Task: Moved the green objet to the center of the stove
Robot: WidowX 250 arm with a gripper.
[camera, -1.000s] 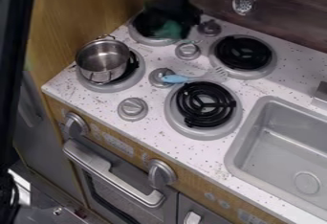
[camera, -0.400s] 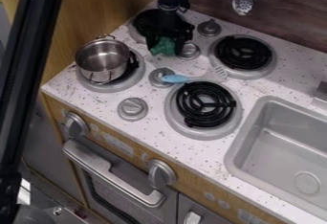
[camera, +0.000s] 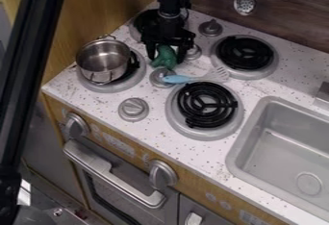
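My gripper points down over the upper left part of the stove top, its fingers on either side of the green object and holding it. The object is small and rounded, with an uneven outline; its top is hidden by the gripper. It is just behind the middle-left grey knob of the stove. Whether its underside touches the stove surface, I cannot tell.
A metal pot stands on the left burner. A blue-handled spatula lies across the middle, behind the front coil burner. Another coil burner is at back right; the sink is at right.
The gripper and the green object have come forward together, from over the back left burner toward the middle knobs. The dark bar at the left edge has shifted too.
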